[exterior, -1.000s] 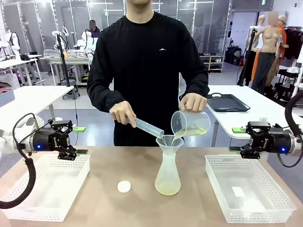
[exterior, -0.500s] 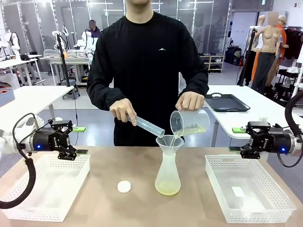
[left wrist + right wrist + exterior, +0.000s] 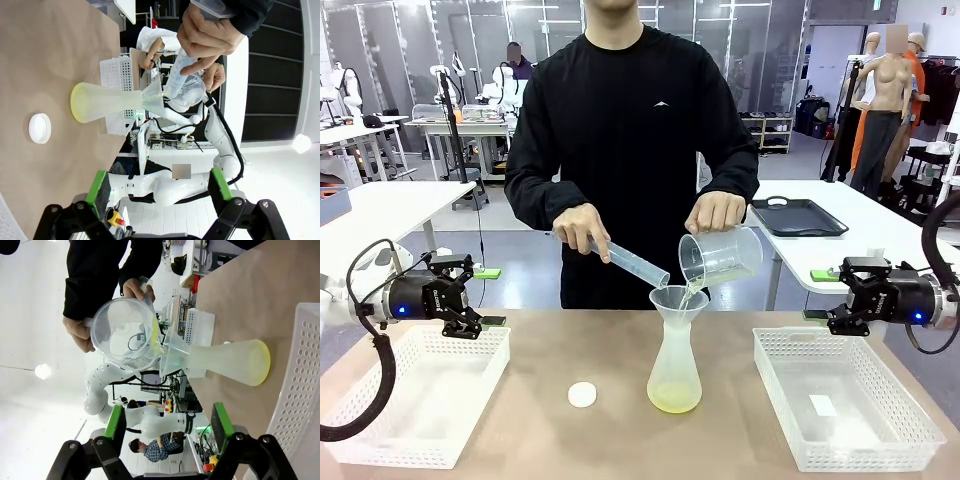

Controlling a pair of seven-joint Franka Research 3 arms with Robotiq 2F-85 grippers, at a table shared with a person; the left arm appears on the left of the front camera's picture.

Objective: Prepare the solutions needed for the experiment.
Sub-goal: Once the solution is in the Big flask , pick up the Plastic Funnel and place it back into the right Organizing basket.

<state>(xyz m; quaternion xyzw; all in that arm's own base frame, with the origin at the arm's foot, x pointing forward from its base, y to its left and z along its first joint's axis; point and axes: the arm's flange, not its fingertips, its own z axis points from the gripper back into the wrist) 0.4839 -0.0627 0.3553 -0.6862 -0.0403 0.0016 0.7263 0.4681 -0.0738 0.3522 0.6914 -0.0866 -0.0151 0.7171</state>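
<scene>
The left end effector [image 3: 488,297] and right end effector [image 3: 819,295] hover spread wide, empty. Between them, a person's hand [image 3: 715,212] pours yellow-green liquid [image 3: 674,401] from a beaker [image 3: 722,255] into the flask [image 3: 674,350].

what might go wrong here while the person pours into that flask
1. The beaker and the measuring cylinder are both tipped toward the flared mouth of the flask. With two pours aimed at one opening, a stream could miss the rim and wet the table.
2. No hand steadies the flask. A knock from either vessel might topple it and spill the yellow-green liquid.
</scene>
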